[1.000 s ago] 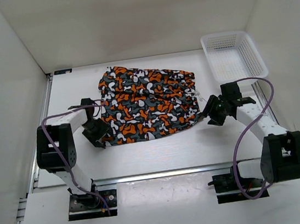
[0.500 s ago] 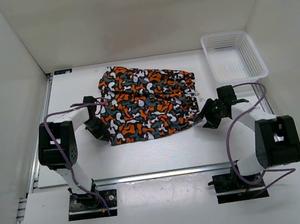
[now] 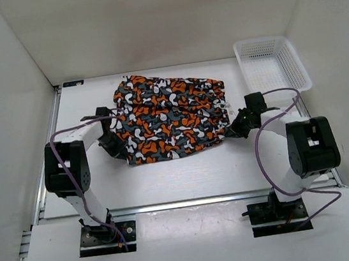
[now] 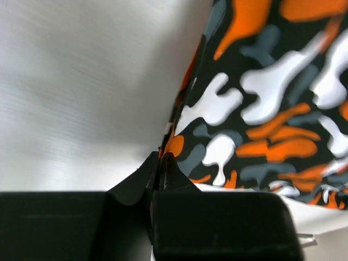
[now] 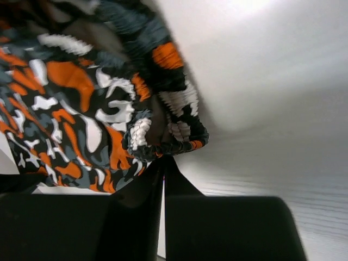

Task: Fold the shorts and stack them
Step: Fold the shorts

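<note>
The shorts [image 3: 172,114], in orange, black, grey and white blotches, lie spread across the middle of the table. My left gripper [image 3: 121,152] is at their near left corner, shut on the fabric edge. In the left wrist view the black fingertips [image 4: 168,163] pinch the hem of the shorts [image 4: 261,109]. My right gripper [image 3: 230,131] is at the near right corner. It is shut on the gathered waistband of the shorts [image 5: 81,98], which bunches right at my right gripper [image 5: 162,160].
A white mesh basket [image 3: 295,63] stands at the back right of the table. White walls close in the left, back and right sides. Purple cables loop beside both arms. Bare table lies between the shorts and the arm bases.
Both grippers went from open to shut on the near corners of the shorts. Both arms reached farther in, and the shorts' near edge shifted slightly toward the back.
</note>
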Available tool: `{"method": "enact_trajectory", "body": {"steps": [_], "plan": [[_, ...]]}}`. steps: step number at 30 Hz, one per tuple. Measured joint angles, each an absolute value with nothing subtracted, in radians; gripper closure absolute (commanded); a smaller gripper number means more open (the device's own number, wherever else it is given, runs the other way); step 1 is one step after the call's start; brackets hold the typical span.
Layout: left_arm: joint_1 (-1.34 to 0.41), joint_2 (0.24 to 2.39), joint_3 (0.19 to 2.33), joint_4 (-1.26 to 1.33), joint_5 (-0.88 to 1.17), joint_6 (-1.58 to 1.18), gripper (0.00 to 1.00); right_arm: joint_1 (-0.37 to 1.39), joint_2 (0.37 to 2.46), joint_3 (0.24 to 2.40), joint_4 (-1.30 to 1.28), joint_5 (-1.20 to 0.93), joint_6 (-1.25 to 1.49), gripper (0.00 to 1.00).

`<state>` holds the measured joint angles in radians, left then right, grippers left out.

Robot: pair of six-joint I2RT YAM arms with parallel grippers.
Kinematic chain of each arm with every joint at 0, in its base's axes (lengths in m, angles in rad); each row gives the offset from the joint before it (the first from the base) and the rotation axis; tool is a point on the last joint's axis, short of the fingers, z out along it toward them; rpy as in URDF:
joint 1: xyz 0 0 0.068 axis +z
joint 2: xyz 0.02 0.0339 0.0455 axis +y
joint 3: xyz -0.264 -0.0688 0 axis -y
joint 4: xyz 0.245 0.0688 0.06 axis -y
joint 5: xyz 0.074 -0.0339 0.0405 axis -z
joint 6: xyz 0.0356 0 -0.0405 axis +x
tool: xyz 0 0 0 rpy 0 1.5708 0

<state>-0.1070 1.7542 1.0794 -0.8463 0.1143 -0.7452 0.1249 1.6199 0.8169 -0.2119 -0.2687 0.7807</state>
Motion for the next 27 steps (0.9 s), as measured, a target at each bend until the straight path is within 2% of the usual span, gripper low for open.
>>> {"method": "enact_trajectory", "body": {"steps": [5,18,27], "plan": [[-0.103,1.712,1.223,-0.933,0.113,-0.729,0.9,0.127,1.529,0.946,-0.329,-0.223,0.743,1.0],[-0.033,1.397,2.108,-1.198,0.164,-0.665,0.9,0.145,1.173,1.523,-0.632,-0.22,0.617,1.0],[-0.028,1.174,2.365,-1.286,0.184,-0.655,0.9,0.154,0.979,1.882,-0.823,-0.256,0.558,1.0]]}}
